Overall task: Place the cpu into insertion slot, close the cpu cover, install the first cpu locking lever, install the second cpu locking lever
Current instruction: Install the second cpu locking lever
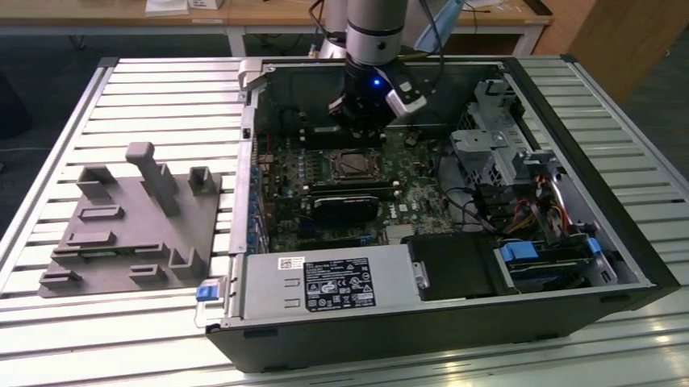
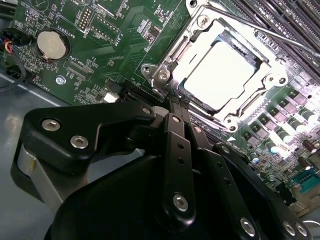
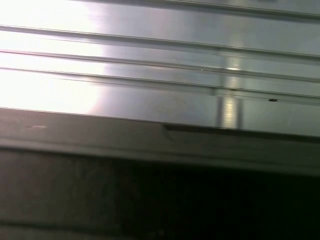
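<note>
One black gripper [image 2: 175, 102] is hanging at the corner of the socket, its fingers pressed together and holding nothing.

We are seeing the small flat square cpu with the silvery-beige metal top [image 2: 223, 71] already lying in the slot, and the square silver metal cpu cover frame [image 2: 170, 62] is lying down around it, on the green motherboard [image 2: 100, 40] inside the black open computer case [image 1: 603, 242]. One thin steel locking lever [image 2: 260, 30] is standing free beside the socket, so we are judging the levers not yet latched. To do this well, we are thinking the closed tips should push the lever slowly and squarely, without scraping the board.
</note>
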Robot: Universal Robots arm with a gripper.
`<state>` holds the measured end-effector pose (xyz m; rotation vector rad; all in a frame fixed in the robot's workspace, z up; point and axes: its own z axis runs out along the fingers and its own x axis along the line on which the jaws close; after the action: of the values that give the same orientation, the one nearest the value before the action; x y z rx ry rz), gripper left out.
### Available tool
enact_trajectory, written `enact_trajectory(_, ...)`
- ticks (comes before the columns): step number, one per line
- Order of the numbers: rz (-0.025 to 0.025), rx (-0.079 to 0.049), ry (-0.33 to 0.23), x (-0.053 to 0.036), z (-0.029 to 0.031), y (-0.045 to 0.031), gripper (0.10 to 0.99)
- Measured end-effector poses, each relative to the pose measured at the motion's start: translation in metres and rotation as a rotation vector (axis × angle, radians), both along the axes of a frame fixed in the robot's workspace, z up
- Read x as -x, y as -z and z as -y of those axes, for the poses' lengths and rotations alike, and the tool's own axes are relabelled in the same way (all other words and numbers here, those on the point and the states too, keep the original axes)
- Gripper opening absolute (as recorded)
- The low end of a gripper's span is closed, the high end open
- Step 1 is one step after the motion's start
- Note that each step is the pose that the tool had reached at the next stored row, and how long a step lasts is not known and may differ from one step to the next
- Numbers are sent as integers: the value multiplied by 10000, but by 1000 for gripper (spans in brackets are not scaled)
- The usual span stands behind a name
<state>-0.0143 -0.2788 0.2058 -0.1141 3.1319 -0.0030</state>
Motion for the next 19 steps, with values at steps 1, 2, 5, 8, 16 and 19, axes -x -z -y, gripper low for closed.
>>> enact_trajectory(1,0,-1,0,-2,1,0,106)
enact_trajectory(2,1,-2,0,-4,2,0,106)
enact_trajectory(5,0,-1,1,-9,8,0,106)
enact_trajectory(8,0,0,1,-12,18,0,106)
enact_trajectory(16,0,0,1,-19,47,0,106)
enact_trajectory(19,0,0,1,-19,62,0,106)
